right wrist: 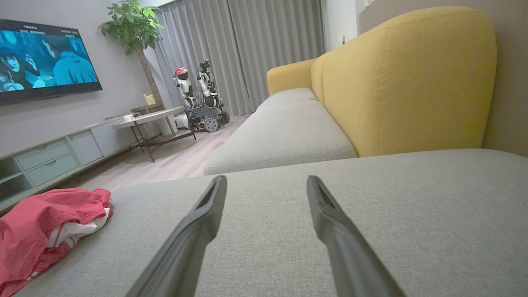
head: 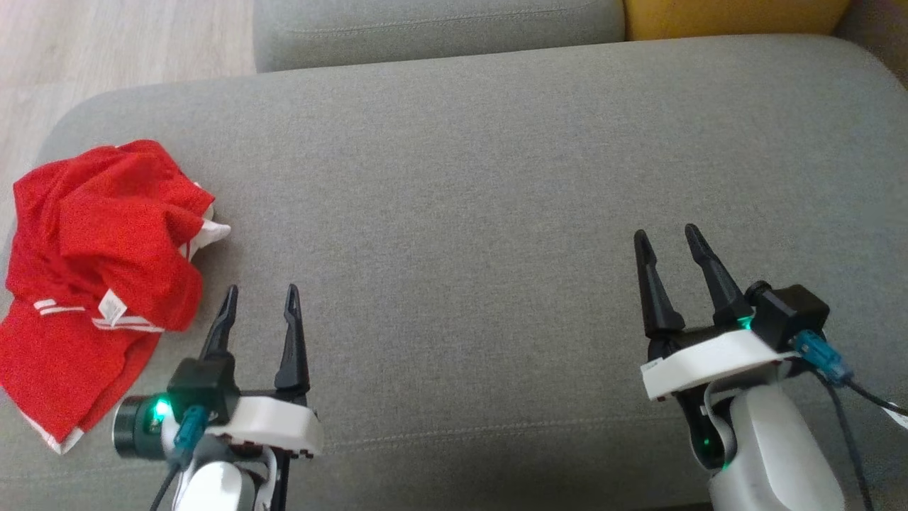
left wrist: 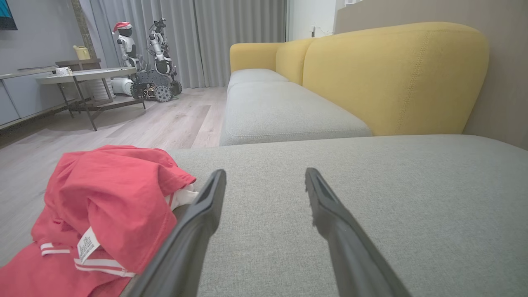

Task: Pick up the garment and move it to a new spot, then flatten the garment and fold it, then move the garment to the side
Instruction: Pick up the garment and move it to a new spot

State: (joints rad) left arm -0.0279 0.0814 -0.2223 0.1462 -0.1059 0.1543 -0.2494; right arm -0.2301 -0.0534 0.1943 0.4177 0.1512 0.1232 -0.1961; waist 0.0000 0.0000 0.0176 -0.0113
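A crumpled red garment [head: 92,270] with white stripes and a white label lies at the left end of the grey sofa cushion [head: 496,213]. The left wrist view has the garment [left wrist: 107,206] at lower left, and the right wrist view has the garment [right wrist: 45,227] far left. My left gripper [head: 261,292] hovers open just right of the garment, apart from it, with nothing between its fingers. Far to the right, my right gripper [head: 667,238] is open over bare cushion. In their own wrist views, the left gripper [left wrist: 264,175] and right gripper [right wrist: 266,181] both point across the cushion.
A second grey seat [left wrist: 280,111] with yellow backrests [left wrist: 396,78] lies beyond the cushion. Wooden floor [head: 85,50] borders the cushion's left end. A side table [left wrist: 86,76], another robot [left wrist: 148,57], a television [right wrist: 41,62] and a low cabinet stand across the room.
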